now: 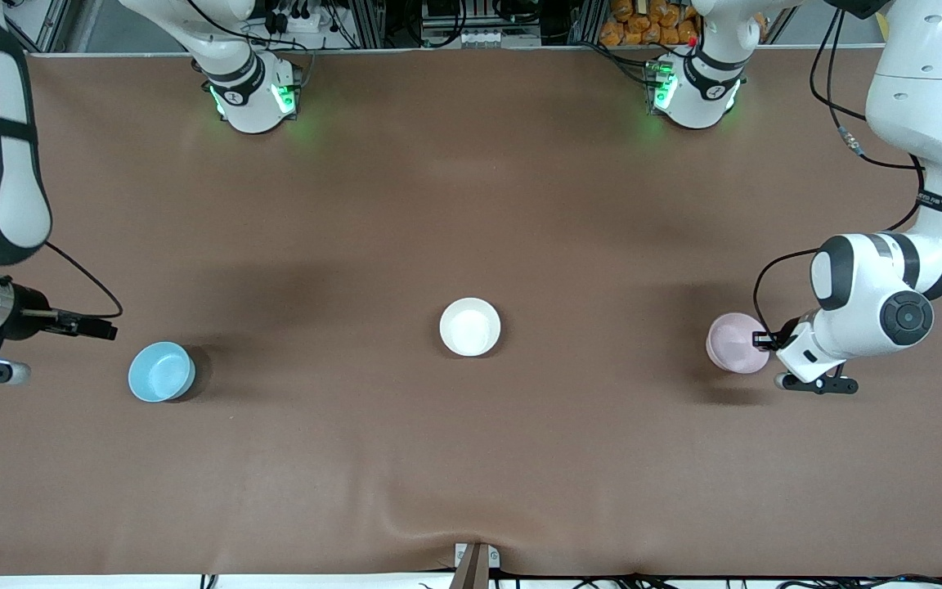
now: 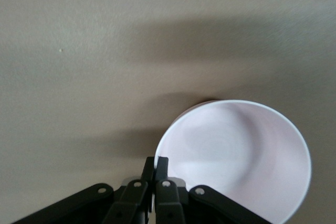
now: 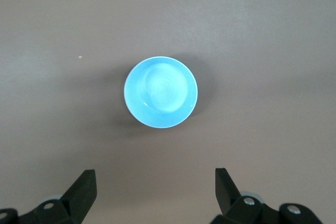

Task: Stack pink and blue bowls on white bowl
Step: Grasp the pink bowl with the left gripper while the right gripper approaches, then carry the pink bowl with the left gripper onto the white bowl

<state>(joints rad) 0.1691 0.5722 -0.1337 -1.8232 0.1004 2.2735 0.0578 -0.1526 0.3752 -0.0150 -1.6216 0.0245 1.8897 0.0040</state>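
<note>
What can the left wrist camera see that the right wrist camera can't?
Only the left wrist view shows the pink bowl, with the left gripper shut on its rim.

Only the right wrist view shows the blue bowl, sitting alone on the table, with the right gripper open above it and not touching it.

Both show the same brown tablecloth. Neither shows the white bowl, which stands between the two in the front view.
</note>
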